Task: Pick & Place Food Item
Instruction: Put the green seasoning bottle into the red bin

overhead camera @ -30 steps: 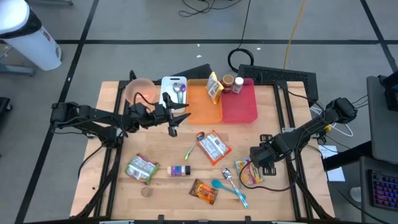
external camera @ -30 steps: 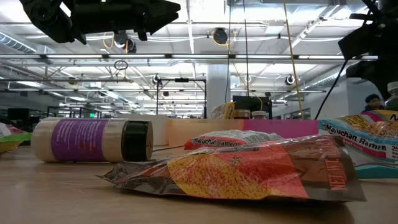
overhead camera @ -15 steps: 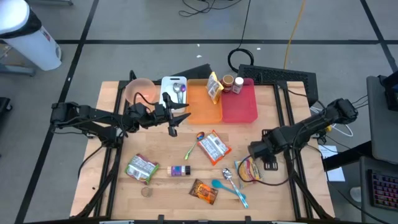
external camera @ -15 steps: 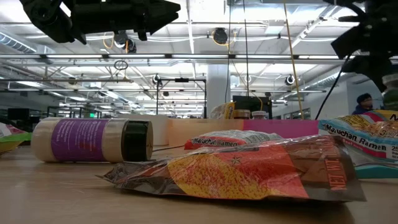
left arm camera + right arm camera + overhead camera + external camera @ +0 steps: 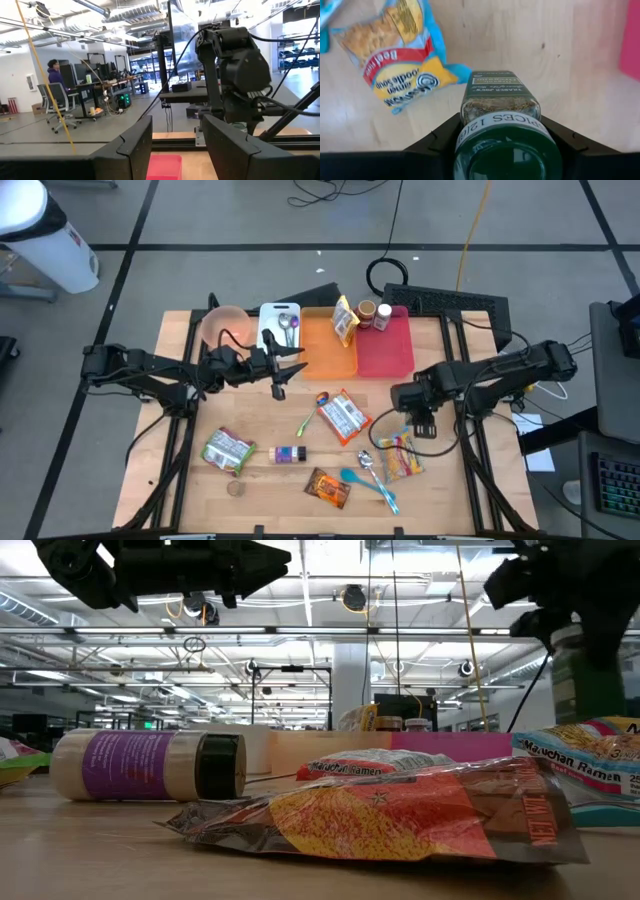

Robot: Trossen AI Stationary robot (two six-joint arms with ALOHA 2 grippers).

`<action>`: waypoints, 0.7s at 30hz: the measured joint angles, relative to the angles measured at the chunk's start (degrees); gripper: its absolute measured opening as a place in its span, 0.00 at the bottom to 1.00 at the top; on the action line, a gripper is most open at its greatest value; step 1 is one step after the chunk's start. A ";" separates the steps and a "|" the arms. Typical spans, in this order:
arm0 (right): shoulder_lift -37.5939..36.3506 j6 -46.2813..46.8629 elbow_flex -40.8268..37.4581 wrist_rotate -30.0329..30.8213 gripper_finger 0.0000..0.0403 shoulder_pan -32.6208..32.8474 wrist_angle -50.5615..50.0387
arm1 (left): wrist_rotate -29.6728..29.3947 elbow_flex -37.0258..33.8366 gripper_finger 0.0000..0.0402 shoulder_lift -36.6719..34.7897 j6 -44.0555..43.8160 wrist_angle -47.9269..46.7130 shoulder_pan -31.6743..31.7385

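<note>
My right gripper [image 5: 420, 412] hangs over the table's right half, shut on a glass spice jar [image 5: 500, 105] with a dark green lid and a green label; the low view shows the jar [image 5: 580, 675] well above the tabletop. Below it lies a blue and yellow noodle soup packet [image 5: 395, 55], flat on the wood. My left gripper [image 5: 290, 368] is held level above the table's far left part, open, with nothing between its fingers [image 5: 132, 150]. Beyond it is a red board [image 5: 164, 166]. My right gripper pinches the jar's upper end, beside the white band under the lid [image 5: 502, 124], with one finger [image 5: 437, 142] on each side. The fingers come from above, pointing down. The jar hangs upright below them, clear of the table.
Orange [image 5: 330, 348] and red [image 5: 388, 348] boards, a white board with spoons [image 5: 280, 322] and a pink bowl [image 5: 222, 325] line the far edge. A ramen packet [image 5: 343, 417], a lying purple jar [image 5: 288, 454], snack packets [image 5: 328, 487] and a blue spoon [image 5: 372, 483] lie on the near half.
My right gripper has risen with the spice jar and gone toward the table's far edge and slightly left, off the noodle soup packet, which now lies uncovered. The jar stays upright in the hold.
</note>
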 joint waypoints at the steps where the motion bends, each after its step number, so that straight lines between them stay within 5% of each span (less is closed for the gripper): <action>1: 0.00 -0.58 0.58 0.08 0.47 -0.68 -0.26 | 0.00 0.00 0.45 0.00 0.09 -0.01 0.00; 21: 0.89 -14.37 12.84 3.15 0.47 -20.81 -5.49 | 0.00 0.00 0.45 0.00 0.41 0.08 0.28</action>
